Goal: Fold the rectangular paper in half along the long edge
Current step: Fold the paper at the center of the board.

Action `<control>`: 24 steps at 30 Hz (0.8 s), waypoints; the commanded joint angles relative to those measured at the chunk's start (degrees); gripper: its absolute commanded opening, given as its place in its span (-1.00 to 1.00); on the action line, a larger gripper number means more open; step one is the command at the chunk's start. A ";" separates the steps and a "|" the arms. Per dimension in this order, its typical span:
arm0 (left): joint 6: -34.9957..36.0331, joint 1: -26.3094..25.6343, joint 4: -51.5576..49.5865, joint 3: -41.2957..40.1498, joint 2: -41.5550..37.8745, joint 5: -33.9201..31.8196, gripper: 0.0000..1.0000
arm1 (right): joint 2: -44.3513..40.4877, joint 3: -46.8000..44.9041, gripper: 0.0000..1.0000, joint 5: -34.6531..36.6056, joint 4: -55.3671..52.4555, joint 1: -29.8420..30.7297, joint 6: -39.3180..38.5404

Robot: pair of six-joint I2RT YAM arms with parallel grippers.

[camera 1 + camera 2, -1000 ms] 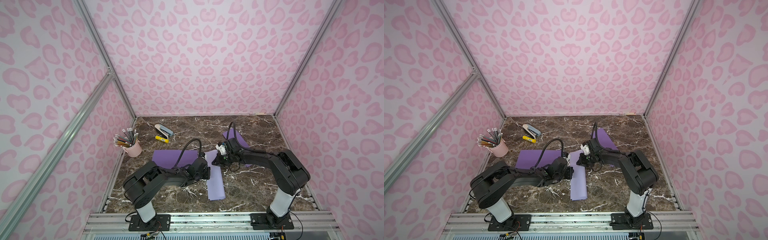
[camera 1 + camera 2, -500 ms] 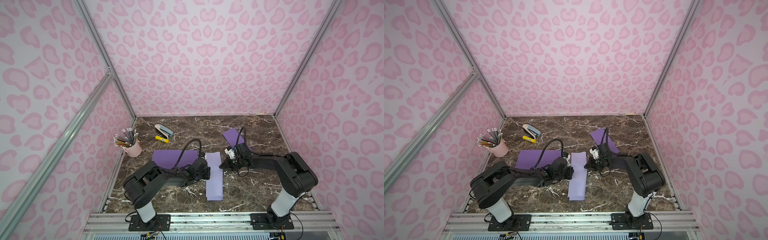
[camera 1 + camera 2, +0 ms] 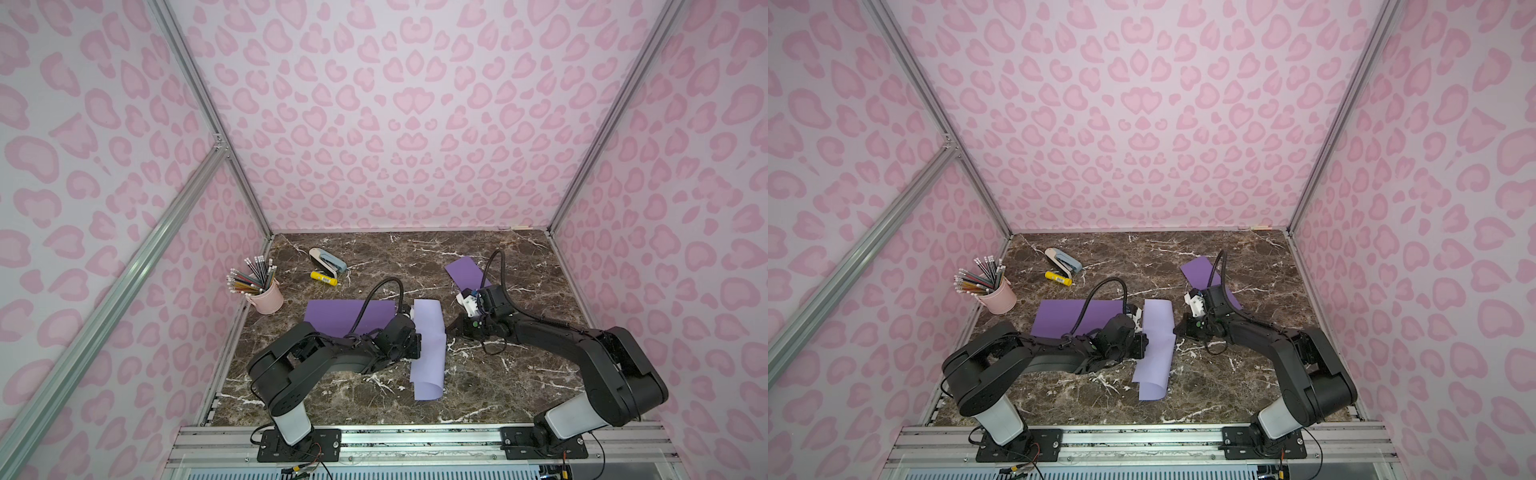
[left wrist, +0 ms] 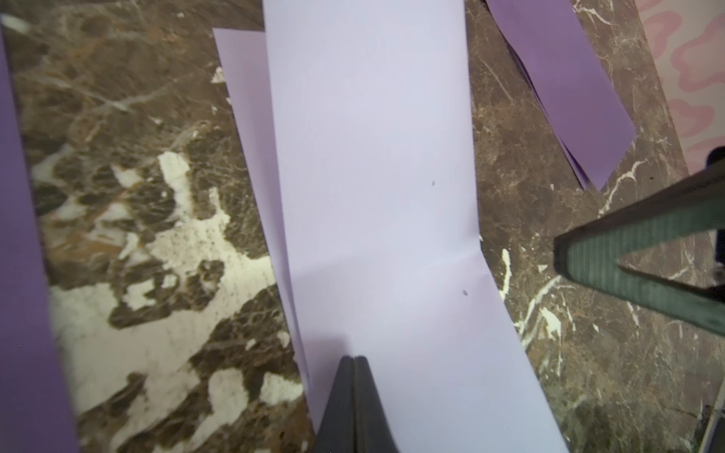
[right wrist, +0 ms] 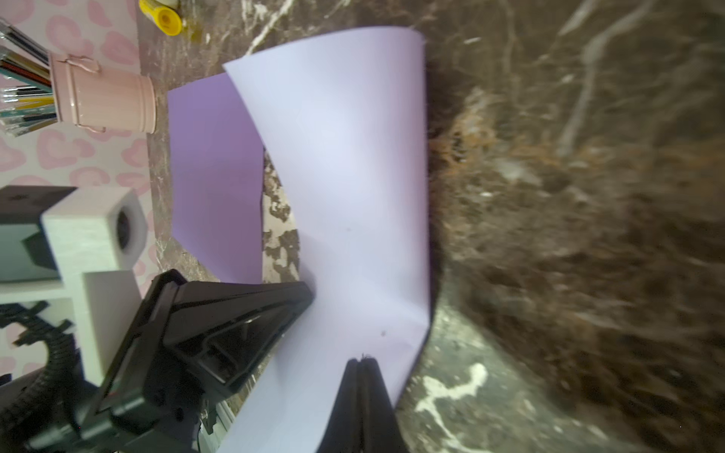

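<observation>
We see the folded lilac paper [image 3: 429,353] lying mid-tabletop [image 3: 498,386] between our arms. Our left hand [image 4: 354,359], fingers pressed together, points onto its left side; our right hand [image 5: 363,360], likewise pressed together, meets its right edge.

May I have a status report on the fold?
Both shut: left gripper on the lavender paper, right gripper beside its edge. Paper doubled over, ends curling. Nothing obstructing.

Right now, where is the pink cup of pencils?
In both top views the pink cup stands at the left edge of the table, just left of the dark purple sheet.
</observation>
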 commanded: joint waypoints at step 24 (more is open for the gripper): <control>0.34 -0.32 -10.57 0.03 0.50 -0.54 -0.93 | -6.71 -5.84 -1.00 4.05 -2.23 1.42 2.64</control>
